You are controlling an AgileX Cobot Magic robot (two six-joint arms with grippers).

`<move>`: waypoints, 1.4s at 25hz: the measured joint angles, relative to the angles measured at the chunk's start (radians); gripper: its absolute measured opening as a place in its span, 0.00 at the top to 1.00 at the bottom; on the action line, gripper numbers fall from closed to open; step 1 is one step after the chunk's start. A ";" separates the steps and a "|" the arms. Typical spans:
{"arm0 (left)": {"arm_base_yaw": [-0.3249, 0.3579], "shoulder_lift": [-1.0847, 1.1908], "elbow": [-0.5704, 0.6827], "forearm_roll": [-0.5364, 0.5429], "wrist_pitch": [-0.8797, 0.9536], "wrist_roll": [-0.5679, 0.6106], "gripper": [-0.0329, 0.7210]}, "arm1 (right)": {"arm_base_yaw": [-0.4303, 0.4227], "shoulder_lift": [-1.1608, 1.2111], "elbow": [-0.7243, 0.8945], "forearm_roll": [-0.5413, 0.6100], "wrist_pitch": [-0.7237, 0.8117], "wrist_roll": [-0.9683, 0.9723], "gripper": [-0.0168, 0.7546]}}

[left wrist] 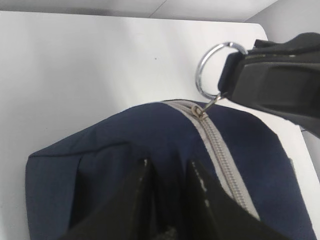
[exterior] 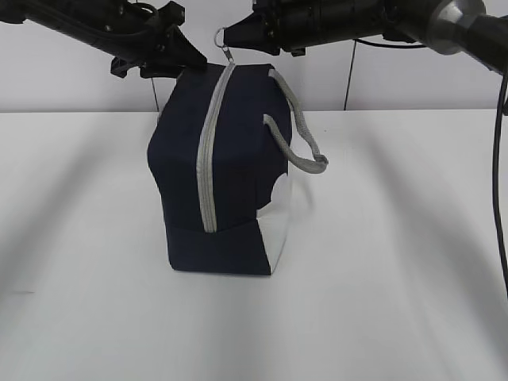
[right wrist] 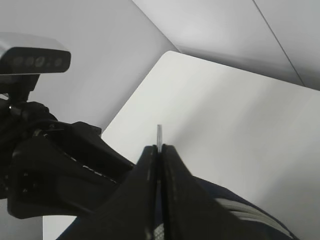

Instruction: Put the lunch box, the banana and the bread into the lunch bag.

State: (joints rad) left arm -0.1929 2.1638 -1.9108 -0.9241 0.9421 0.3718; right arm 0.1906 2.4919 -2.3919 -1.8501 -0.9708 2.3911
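- Where the white table (exterior: 397,278) runs out to all sides, the navy-blue fabric lunch bag with grey zipper trim (exterior: 226,167) stands upright near its middle, far end toward the back wall, with bare surface left, right and in front of it.
- Grey zipper (exterior: 208,159) runs closed along the top and down the near face; the white end panel (exterior: 282,222) faces right, and a grey strap handle (exterior: 305,143) loops out on that side.
- Right gripper (exterior: 228,37): fingers pressed together on the metal ring pull (left wrist: 212,70) at the far top end of the zipper; the right wrist view shows the ring edge-on between the closed fingertips.
- Left gripper (left wrist: 167,200): fingers close together with 1 narrow gap, pinching a fold of the bag's blue fabric on the top left of the zipper.
- Lunch box, banana and bread: none in view in any of the 3 frames.
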 joint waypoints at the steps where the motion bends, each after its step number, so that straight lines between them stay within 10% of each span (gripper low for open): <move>1: 0.000 0.000 0.000 0.000 0.000 0.000 0.76 | 0.000 0.000 0.000 0.000 0.000 0.000 0.97; 6: -0.004 0.000 0.000 0.005 0.000 0.027 0.96 | 0.000 0.000 0.000 0.000 0.000 0.000 0.97; 35: -0.013 -0.062 0.000 -0.041 0.168 0.298 0.96 | -0.036 0.066 0.000 0.000 0.066 0.028 0.97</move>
State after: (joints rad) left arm -0.2062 2.1022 -1.9108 -0.9656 1.1106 0.6700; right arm 0.1550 2.5577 -2.3923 -1.8501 -0.9044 2.4190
